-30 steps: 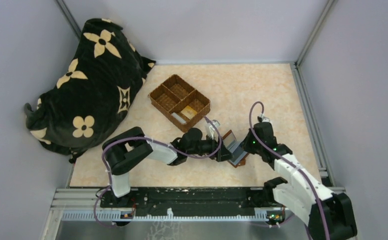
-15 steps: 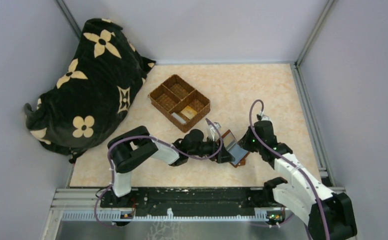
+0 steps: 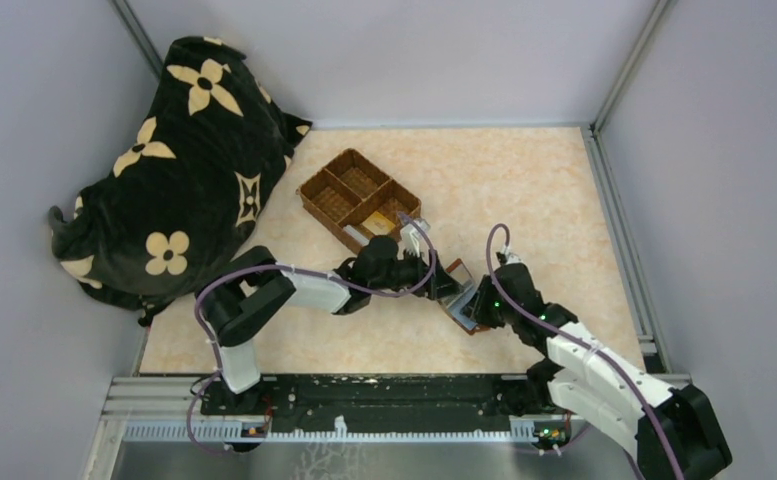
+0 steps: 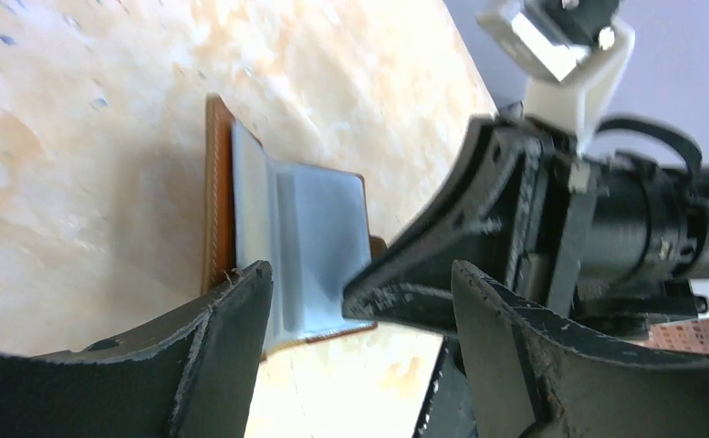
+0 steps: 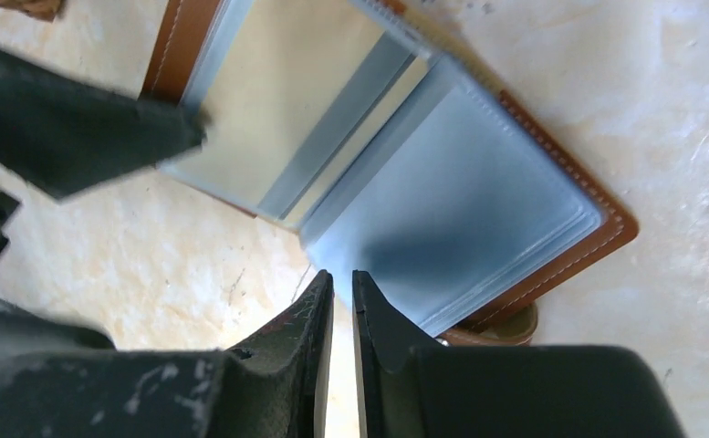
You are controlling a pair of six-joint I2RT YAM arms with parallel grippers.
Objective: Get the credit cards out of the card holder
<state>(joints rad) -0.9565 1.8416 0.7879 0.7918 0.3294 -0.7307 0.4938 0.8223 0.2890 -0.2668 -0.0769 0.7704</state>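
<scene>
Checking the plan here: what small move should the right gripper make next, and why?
Probably nudge the right gripper forward onto the edge of the grey-blue sleeve in the open reddish-brown card holder; its nearly closed tips sit right beside it, holding nothing.

A robotics lab test cell is shown — a beige tabletop point(image 3: 534, 180) boxed in by plain grey panels point(image 3: 414, 60) on metal posts point(image 3: 625, 60), two robot arms point(image 3: 294, 290) bolted to a black rail point(image 3: 384, 395).
</scene>
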